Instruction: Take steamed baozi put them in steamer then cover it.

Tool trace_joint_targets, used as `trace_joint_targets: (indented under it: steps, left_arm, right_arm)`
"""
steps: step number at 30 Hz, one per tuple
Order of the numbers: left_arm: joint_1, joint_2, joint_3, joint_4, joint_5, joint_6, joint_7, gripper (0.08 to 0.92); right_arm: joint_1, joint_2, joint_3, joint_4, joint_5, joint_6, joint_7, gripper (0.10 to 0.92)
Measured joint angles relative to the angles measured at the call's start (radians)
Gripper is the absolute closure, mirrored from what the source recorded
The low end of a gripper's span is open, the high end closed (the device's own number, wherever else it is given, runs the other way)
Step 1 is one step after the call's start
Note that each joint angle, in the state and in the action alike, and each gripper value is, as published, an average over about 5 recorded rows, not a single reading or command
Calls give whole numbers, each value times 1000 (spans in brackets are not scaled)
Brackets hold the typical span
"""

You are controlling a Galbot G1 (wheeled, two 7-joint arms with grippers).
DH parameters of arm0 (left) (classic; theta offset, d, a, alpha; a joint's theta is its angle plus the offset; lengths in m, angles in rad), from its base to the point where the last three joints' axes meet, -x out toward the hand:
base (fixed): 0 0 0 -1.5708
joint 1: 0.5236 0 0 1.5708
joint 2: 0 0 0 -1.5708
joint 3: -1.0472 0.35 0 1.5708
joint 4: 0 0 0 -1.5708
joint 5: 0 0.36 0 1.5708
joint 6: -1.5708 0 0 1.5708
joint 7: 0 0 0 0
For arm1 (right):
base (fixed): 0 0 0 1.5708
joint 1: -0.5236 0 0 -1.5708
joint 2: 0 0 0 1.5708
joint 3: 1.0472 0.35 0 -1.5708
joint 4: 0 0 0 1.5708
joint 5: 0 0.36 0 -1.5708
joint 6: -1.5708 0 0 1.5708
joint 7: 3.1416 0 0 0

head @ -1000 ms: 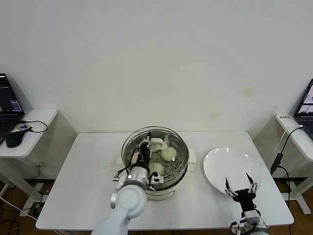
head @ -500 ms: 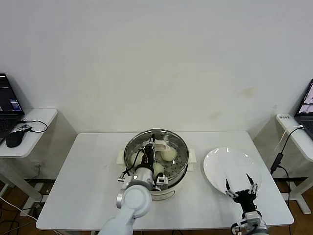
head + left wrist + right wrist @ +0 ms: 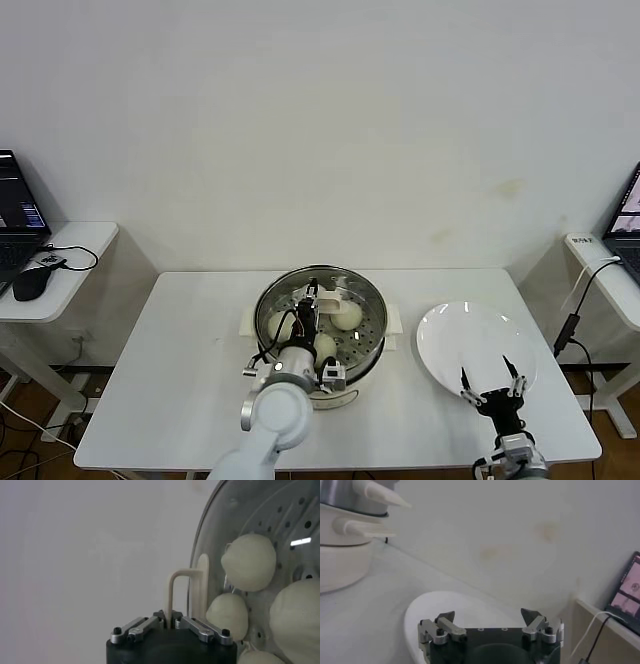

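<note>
Item: cover (image 3: 320, 310), clear glass with a metal rim, carried by its cream-white handle (image 3: 186, 592). The left claw (image 3: 168, 623) was clenched on that handle, jaws drawn together on the upright loop. In the left wrist view the glass disc stood beyond the handle, to the right of the claw, with the handle's long axis running straight away from the jaws.

Item: steamer (image 3: 375, 335), at the middle of the tabletop (image 3: 180, 350), lying directly beneath the cover. The cover's rim appeared nearly centred over the pot; whether it had seated on the pot's rim could not be told. The coming move would seem to turn on that vertical relation: cover above, pot below, left arm the nearer by far.

Item: steamed baozi (image 3: 248, 562), in the perforated tray, seen through the glass; at least three in the head view.

Item: right claw (image 3: 494, 384), released, jaws spread wide, hanging over the near edge of the white plate (image 3: 460, 335), well apart from the steamer.

Change noted: against the frame one second earlier, the cover and left claw had shifted rightward and sat more squarely over the pot. The right claw kept its place.
</note>
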Motion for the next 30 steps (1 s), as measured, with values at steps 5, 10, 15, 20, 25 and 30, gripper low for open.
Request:
trace_joint_targets:
  steps: [5, 10, 15, 20, 25, 30]
  left_arm:
    - [5, -5, -2, -3, 7, -9, -3, 796]
    - [16, 4, -4, -18, 14, -12, -2, 649]
    - [38, 18, -9, -48, 19, -17, -3, 511]
    - [75, 39, -12, -104, 14, -23, -6, 364]
    - [130, 65, -21, -184, -6, -28, -15, 225]
    - [218, 92, -48, -287, -54, -39, -37, 180]
  right_arm:
    - [-3, 0, -4, 3, -2, 0, -2, 203]
    - [-3, 0, -7, 5, -3, -1, -3, 202]
    - [-6, -1, -9, 5, -5, -1, -4, 203]
    - [-10, -2, -10, 7, -7, -2, -5, 202]
    - [-15, -6, -11, 10, -8, -3, -7, 203]
    - [-24, -13, -11, 13, -2, -2, -8, 202]
